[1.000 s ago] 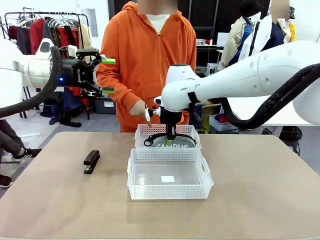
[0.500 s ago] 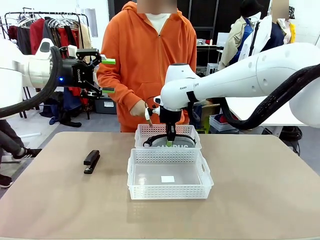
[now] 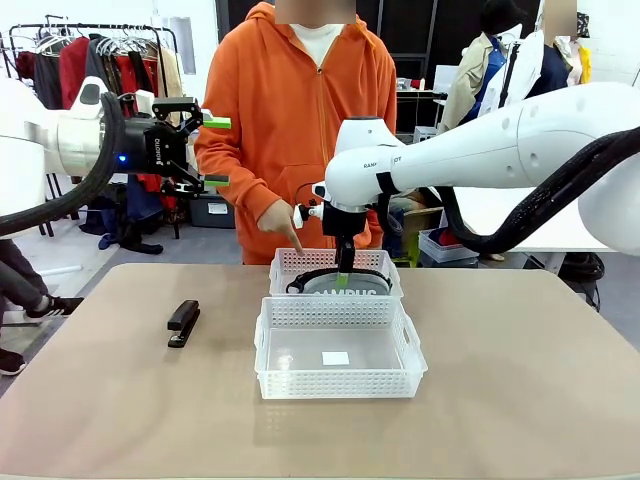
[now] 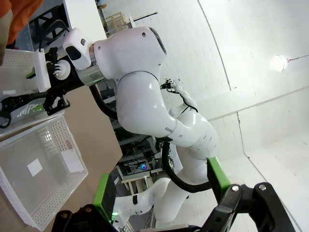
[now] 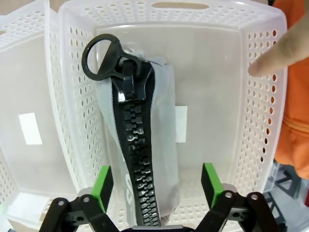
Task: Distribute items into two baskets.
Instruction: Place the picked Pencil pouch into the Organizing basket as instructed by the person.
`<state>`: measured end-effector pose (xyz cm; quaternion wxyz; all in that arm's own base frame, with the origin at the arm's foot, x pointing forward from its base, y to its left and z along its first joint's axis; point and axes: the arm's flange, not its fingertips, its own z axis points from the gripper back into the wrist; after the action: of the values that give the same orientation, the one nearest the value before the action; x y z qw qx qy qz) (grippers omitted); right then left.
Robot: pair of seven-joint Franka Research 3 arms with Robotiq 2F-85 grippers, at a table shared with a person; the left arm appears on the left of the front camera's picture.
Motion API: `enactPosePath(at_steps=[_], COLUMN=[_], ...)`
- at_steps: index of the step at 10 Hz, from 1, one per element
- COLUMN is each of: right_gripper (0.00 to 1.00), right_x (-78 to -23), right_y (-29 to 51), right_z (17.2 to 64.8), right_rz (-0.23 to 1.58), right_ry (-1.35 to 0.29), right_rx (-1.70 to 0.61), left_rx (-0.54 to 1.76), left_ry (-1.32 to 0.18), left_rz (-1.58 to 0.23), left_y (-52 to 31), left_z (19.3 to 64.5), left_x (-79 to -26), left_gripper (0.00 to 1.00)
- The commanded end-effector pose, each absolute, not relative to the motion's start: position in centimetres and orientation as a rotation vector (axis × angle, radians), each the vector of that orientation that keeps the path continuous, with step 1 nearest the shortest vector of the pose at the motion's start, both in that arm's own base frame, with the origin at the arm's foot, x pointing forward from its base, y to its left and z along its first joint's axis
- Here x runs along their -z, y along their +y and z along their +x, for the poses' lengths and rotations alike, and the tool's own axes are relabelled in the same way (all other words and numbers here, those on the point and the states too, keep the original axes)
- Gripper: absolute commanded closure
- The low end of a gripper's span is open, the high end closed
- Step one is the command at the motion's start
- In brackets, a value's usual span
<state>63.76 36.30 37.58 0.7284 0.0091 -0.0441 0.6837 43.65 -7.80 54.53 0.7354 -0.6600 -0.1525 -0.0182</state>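
Right wrist view: your right claw (image 5: 157, 180) sits wide over the pouch (image 5: 160, 137) in its basket (image 5: 263, 125); lift straight up, minding the 11 o'clock ring (image 5: 118, 65).

table (image 3: 520, 380), stapler (image 3: 183, 322), near basket (image 3: 338, 383), far basket (image 3: 290, 263)

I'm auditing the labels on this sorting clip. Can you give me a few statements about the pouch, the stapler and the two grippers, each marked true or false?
1. The grey CAMPUS-lettered pouch lies in the far white lattice plastic basket. True.
2. The small black stapler sits inside the near white lattice plastic basket. False: it lies on the table, left of both baskets.
3. The right gripper is clamped on the pouch. False: its jaws stand open above it.
4. The left gripper is open, high above the table. True.
5. The person's hand points a finger toward the far basket. True.
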Motion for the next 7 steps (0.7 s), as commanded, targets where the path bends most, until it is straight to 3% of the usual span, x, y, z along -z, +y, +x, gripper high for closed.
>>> enactPosePath(at_steps=[1, 7], right_gripper=[0.0, 0.0], right_x=[-38.2, -39.7], right_y=[36.2, 34.8], right_z=[64.4, 65.0], right_rz=[0.067, 0.145], right_ry=[-0.097, -0.128], right_rx=[-1.46, -1.423], left_rx=[0.045, 0.045], left_ry=[-0.336, -0.336], left_rz=[-1.457, -1.457], left_y=[-7.8, -7.8], left_z=[43.6, 43.6], left_x=[-54.7, -54.7], left_gripper=[0.0, 0.0])
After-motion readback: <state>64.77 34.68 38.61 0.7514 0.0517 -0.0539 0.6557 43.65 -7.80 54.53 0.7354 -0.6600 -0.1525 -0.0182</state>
